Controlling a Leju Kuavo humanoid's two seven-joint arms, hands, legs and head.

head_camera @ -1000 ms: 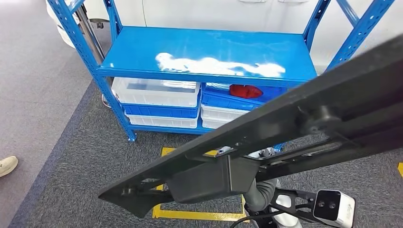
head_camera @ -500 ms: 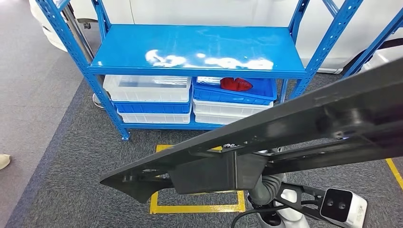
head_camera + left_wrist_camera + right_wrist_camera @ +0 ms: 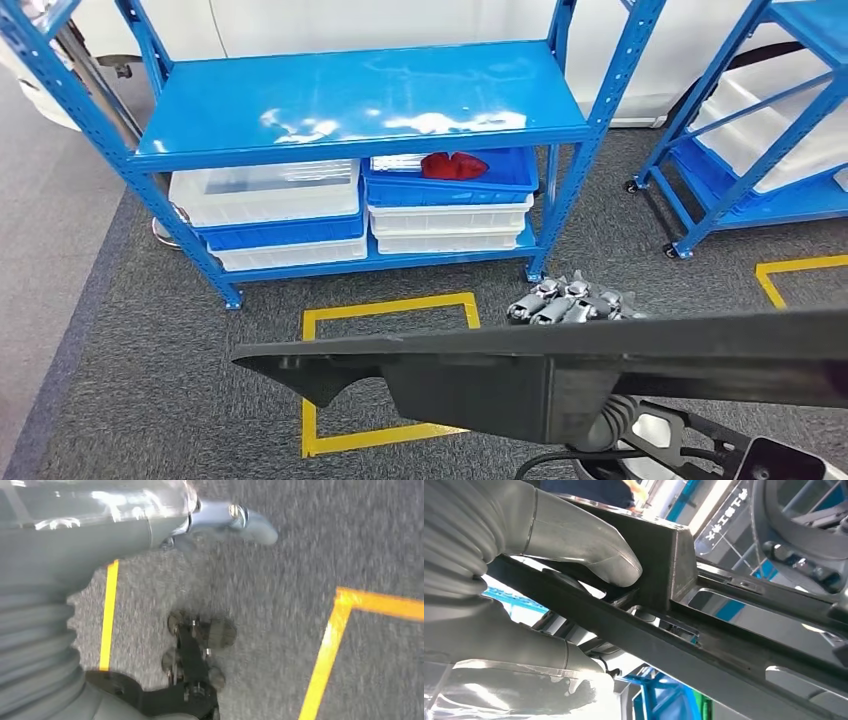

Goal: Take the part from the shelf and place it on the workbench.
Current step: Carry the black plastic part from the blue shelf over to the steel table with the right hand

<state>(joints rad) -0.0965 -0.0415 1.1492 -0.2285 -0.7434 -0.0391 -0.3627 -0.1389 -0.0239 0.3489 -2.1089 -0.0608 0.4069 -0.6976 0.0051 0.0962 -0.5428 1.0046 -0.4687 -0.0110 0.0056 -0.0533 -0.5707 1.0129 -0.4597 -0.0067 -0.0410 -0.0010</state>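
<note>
- My right hand (image 3: 524,605) grips the long black part (image 3: 560,365); in the right wrist view its thick grey thumb presses on the part's boxy block.
- From the head view, that hand's fingers (image 3: 565,300) curl over the part's far edge, with the part lying roughly level across.
- My left hand (image 3: 220,517) hangs toward the floor; its fingers are open.
</note>
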